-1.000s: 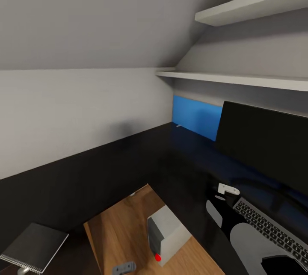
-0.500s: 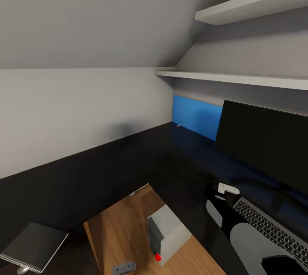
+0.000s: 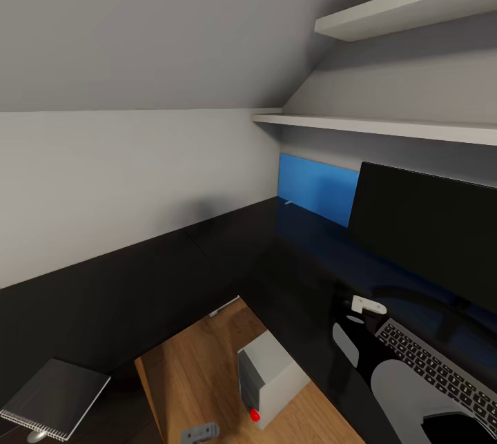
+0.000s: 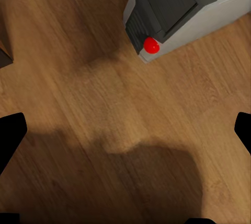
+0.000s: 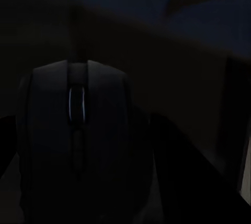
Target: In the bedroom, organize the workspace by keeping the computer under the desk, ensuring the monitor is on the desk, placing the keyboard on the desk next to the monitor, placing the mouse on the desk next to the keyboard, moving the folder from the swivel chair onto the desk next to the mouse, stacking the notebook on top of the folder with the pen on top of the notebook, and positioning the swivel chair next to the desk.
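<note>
Sloped grey ceiling and pale walls close in over one L-shaped black desk [image 3: 172,278], which fills the corner of the bedroom. Two white shelves [image 3: 386,128] run along the right-hand wall, above a single blue wall panel [image 3: 314,188]. On the desk's right wing stands one monitor [image 3: 428,237], wide and black, and in front of it lies one keyboard [image 3: 442,375], partly overlapped by grey robot parts at the lower right. One light grey computer [image 3: 270,373] sits on the wood plank floor [image 3: 186,375] in the desk's inner corner, its red light facing the robot (the same red dot appears in the left wrist view, at [image 4: 151,45]). One grey notebook [image 3: 55,397] lies on the desk's left wing, near the frame's lower left. One mouse [image 5: 78,145] sits right before the right gripper [image 5: 78,182], its dark finger outlines flanking it; whether they press on it I cannot tell. The left gripper [image 4: 125,130] hangs wide open over bare floor, holding nothing.
</note>
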You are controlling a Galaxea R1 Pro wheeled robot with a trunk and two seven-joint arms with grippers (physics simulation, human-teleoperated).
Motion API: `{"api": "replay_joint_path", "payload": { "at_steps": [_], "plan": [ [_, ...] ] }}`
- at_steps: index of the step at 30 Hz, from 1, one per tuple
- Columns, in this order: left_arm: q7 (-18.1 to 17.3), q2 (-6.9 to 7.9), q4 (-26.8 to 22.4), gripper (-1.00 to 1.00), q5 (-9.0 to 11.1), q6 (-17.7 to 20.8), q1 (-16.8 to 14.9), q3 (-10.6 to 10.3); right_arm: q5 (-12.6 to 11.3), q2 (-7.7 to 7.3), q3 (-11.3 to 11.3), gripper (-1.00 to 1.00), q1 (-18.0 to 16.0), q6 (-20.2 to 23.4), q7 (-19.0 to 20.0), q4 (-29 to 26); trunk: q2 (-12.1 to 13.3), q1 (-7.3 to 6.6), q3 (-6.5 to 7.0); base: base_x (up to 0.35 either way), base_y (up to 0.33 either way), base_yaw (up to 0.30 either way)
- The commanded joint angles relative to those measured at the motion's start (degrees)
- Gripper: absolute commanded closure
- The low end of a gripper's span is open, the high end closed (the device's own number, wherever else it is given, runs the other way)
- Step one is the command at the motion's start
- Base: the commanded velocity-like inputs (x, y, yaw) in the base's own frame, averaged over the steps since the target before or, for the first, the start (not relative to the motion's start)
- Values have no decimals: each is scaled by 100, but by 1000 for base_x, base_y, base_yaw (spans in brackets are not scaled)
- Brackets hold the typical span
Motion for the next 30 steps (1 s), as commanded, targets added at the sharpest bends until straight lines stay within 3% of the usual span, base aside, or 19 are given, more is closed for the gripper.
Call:
{"api": "replay_joint_path", "payload": {
  "at_steps": [1,7,30],
  "plan": [
    [49,4,-14,-100,24,14,-6,-29,-36,-5,45,100,-2,35,-37,-5,-4,0,-6,0,0,0],
    [51,1,-14,-100,18,14,-6,-32,-43,-3,-55,100,-3,38,-358,2,-4,0,-6,0,0,0],
    [39,18,-14,-100,18,18,-6,-31,-34,-2,-82,100,-6,30,-398,2,-4,0,-6,79,0,0]
  ]
}}
